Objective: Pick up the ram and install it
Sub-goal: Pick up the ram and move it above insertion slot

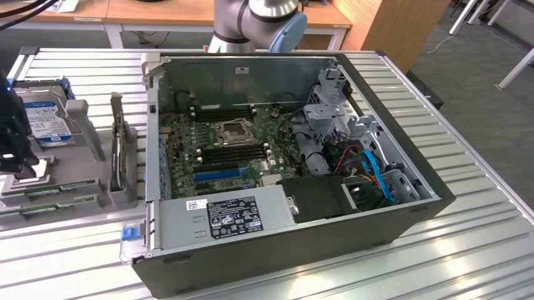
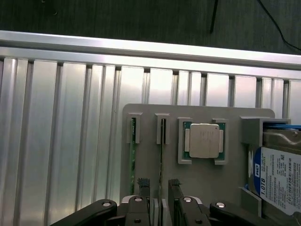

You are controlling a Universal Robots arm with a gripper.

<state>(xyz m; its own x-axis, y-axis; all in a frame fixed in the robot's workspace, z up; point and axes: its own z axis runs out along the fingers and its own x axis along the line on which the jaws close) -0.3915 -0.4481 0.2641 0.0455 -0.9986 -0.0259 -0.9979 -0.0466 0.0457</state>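
Observation:
Two ram sticks stand on edge in slots of a grey holder point(image 2: 202, 183). One ram stick point(image 2: 133, 160) shows green, the other ram stick point(image 2: 162, 155) is seen as a thin dark edge. My gripper point(image 2: 159, 187) hangs open just above the holder, one fingertip on either side of the dark-edged stick and nothing held. In the exterior view the gripper point(image 1: 19, 164) is at the far left, over the holder, with the ram sticks point(image 1: 49, 188) standing beside it. The open computer case point(image 1: 417, 206) shows the motherboard's memory slots point(image 1: 235, 147).
A CPU point(image 2: 203, 140) sits in the holder beside the sticks, and a hard drive point(image 2: 280, 176) beyond it. An expansion card point(image 1: 119, 140) stands upright between holder and case. The power supply point(image 1: 225, 215) fills the case's near corner. The ribbed metal table point(image 1: 467, 250) surrounds everything.

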